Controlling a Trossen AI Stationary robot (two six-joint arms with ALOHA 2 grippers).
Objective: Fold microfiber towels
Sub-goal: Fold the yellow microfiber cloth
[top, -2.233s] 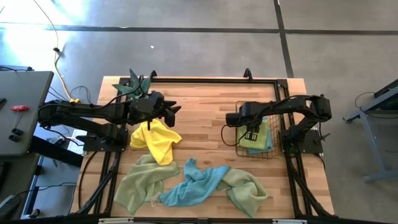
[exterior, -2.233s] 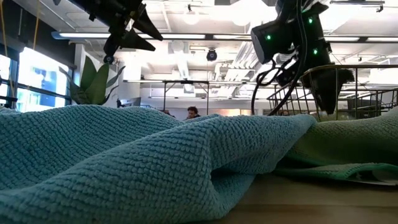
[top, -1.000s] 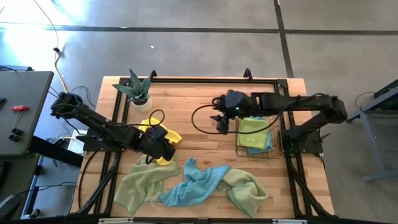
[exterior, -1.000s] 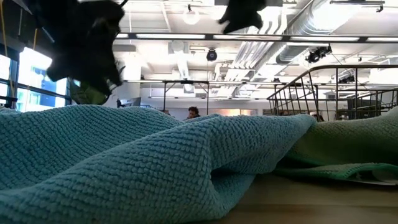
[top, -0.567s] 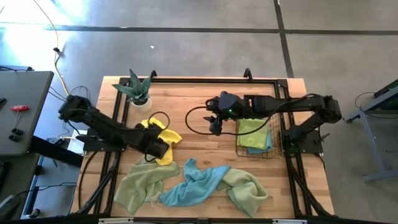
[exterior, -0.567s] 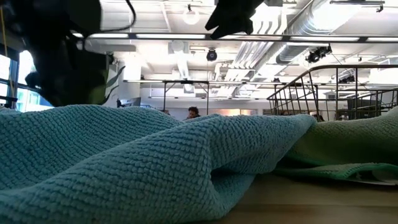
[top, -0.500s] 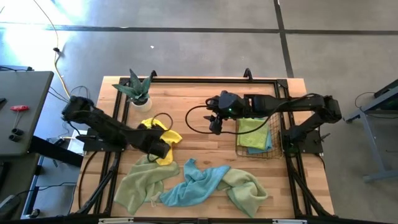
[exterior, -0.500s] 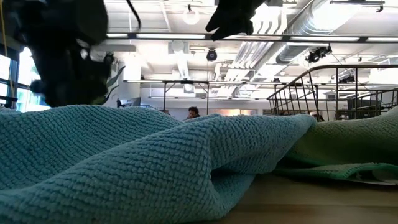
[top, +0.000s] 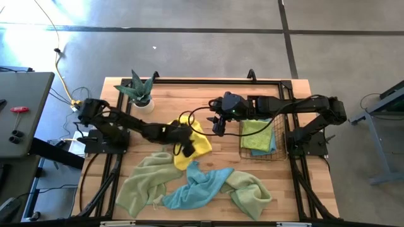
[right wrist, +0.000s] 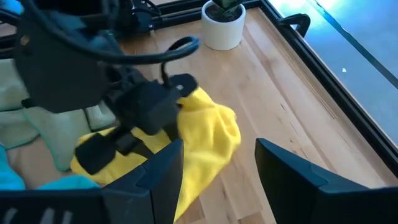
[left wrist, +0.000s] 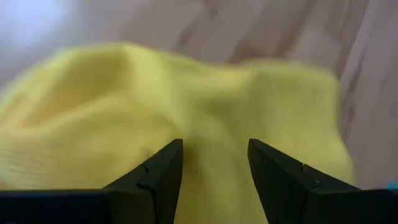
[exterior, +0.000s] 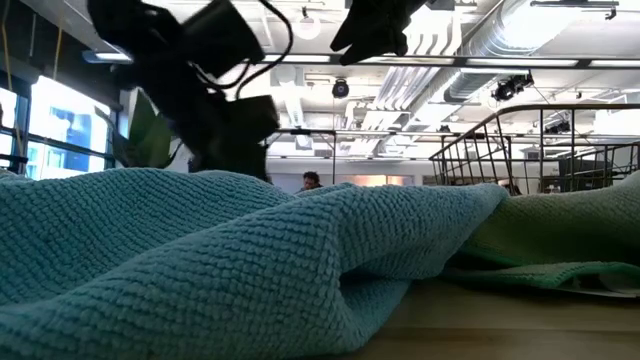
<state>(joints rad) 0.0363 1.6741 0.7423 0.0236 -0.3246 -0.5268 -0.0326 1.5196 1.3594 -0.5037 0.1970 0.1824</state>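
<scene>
the left gripper is reached out low over the middle of the table, right at the yellow towel. in the left wrist view its fingers are seen parted with yellow cloth filling the gap ahead of them; nothing is clamped, contact with the cloth cannot be told. the right gripper is held higher, just beside the copper wire basket on its inner side, jaws spread and empty, pointed toward the yellow towel as seen past its fingers in the right wrist view.

the yellow towel is bunched near the table's centre. a pale green towel is crumpled at the near left, a light blue towel is rumpled in the near middle and touches both neighbours, another green towel is heaped at the near right. folded green and blue cloths are lying in the basket. a potted plant is standing at the far left corner. in the low view the blue towel fills the foreground.
</scene>
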